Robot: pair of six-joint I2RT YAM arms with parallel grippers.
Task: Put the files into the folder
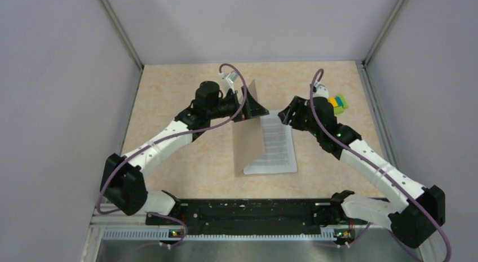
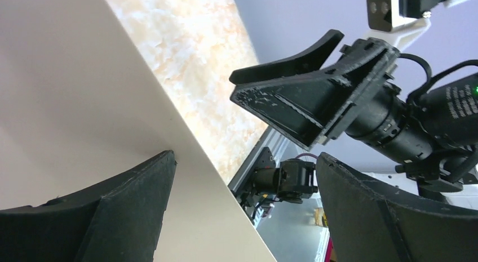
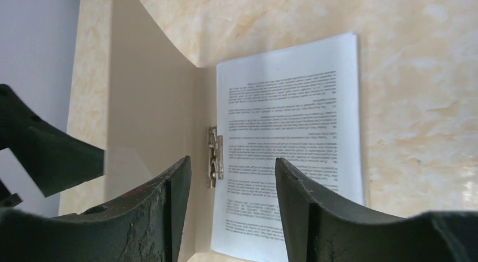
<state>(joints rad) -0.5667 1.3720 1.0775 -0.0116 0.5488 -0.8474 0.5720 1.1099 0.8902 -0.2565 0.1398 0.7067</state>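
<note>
The tan folder (image 1: 248, 141) lies open in the middle of the table with its left cover standing up. My left gripper (image 1: 251, 104) is open at the cover's far top edge. In the left wrist view the cover (image 2: 84, 104) rests against one finger, and a wide gap separates it from the other. The files (image 1: 276, 146), white printed sheets, lie flat on the folder's right half beside its metal clip (image 3: 215, 155). My right gripper (image 1: 286, 116) hovers open over the far end of the files (image 3: 287, 115), with nothing between its fingers.
A small yellow, blue and green block cluster (image 1: 338, 103) sits at the far right, behind the right arm. Grey walls enclose the table on three sides. The arms' black base rail (image 1: 248, 214) runs along the near edge.
</note>
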